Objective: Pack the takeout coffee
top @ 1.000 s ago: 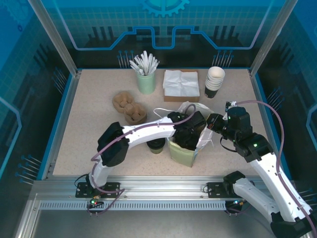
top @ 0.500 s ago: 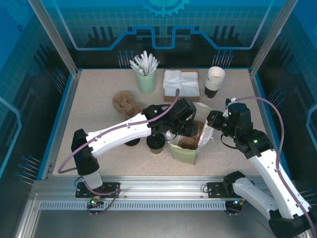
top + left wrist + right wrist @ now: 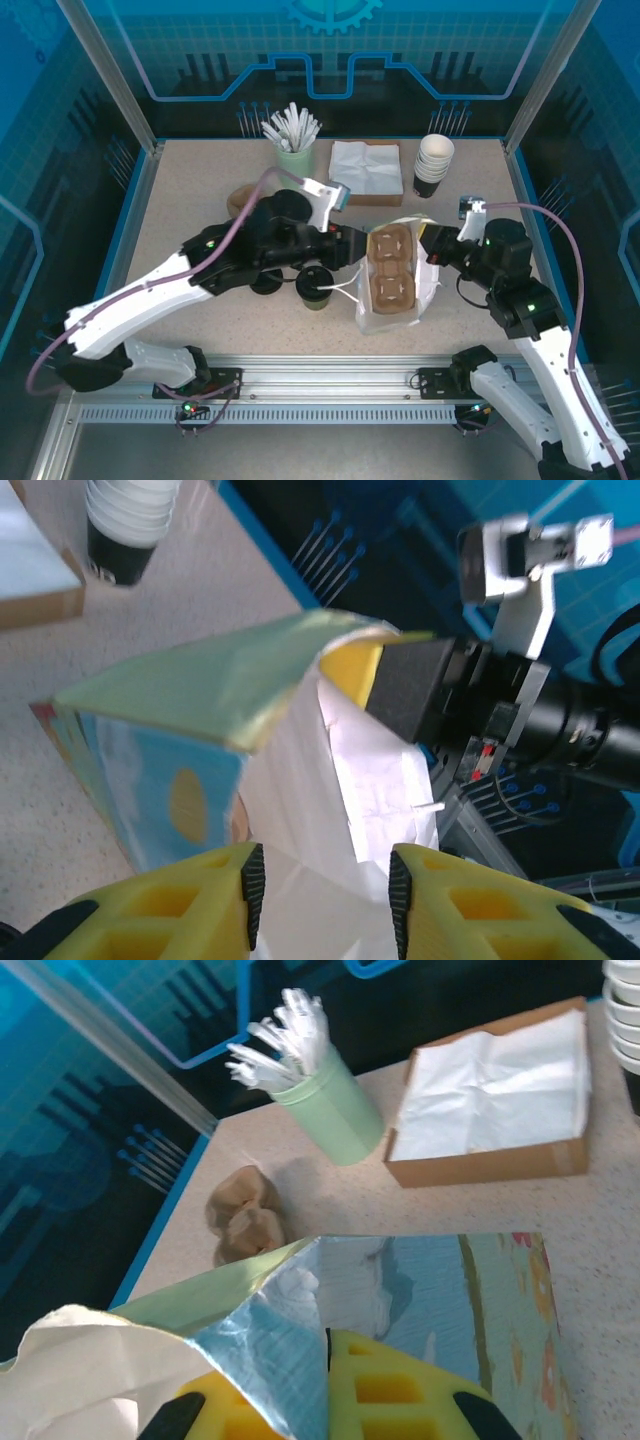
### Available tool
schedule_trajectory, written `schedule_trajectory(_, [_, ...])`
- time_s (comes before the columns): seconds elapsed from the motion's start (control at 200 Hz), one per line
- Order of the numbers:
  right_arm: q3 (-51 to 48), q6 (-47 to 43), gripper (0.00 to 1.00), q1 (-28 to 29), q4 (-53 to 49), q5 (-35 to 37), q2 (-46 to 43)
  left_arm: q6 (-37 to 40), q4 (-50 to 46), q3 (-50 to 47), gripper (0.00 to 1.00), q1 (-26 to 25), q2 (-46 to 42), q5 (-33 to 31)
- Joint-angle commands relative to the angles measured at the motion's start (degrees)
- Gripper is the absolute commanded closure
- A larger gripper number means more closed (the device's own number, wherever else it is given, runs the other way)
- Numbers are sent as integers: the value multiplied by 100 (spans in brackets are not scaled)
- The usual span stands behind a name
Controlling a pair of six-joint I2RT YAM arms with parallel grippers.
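Note:
The takeout coffee (image 3: 315, 288), a short light green cup with a black lid, stands on the table just left of the paper bag (image 3: 365, 318). The bag's mouth faces up and a brown two-well cup carrier (image 3: 392, 270) sits in it. My left gripper (image 3: 352, 247) is at the bag's left rim; in the left wrist view this gripper (image 3: 325, 895) is open, with the bag's white inside (image 3: 380, 770) between its fingers. My right gripper (image 3: 437, 250) is shut on the bag's right rim, the paper (image 3: 300, 1350) pinched between its yellow fingers (image 3: 400, 1400).
A low black lid (image 3: 266, 283) lies left of the coffee. At the back stand a green cup of white straws (image 3: 295, 160), a napkin box (image 3: 366, 170) and a stack of lidless cups (image 3: 433, 165). Another brown carrier (image 3: 240, 200) lies behind my left arm.
My left arm has pulled up and back out of the bag towards the left, its jaws a little wider. The carrier now shows inside the bag. My right gripper keeps hold of the rim.

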Motion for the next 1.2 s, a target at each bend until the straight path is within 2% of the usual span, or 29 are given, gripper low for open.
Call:
schedule_trajectory(0.0, [-118,-409,100,-78,421,-515,-156,453,273,-393,59,57,-379,-458])
schedule_trajectory(0.165, [-273,-248,100,-89,295,-389,-223,513,264,-658,59,151,-696,-689])
schedule_trajectory(0.415, [-188,326,100,-103,50,-114,27,407,149,-721,58,304,-592,-700])
schedule_trajectory(0.57, [288,875,100,-271,-346,13,487,259,-78,-627,55,483,-366,-684])
schedule_trajectory(0.705, [522,1229,100,-617,-401,-166,938,146,-222,-660,55,621,-264,-705])
schedule_trajectory(0.915, [848,1236,100,-958,-449,-522,1813,-6,-296,-867,54,805,-315,-696])
schedule_trajectory(1.191, [1925,251,70,-1021,-1477,-560,2870,-53,-482,-1002,52,956,-352,-652])
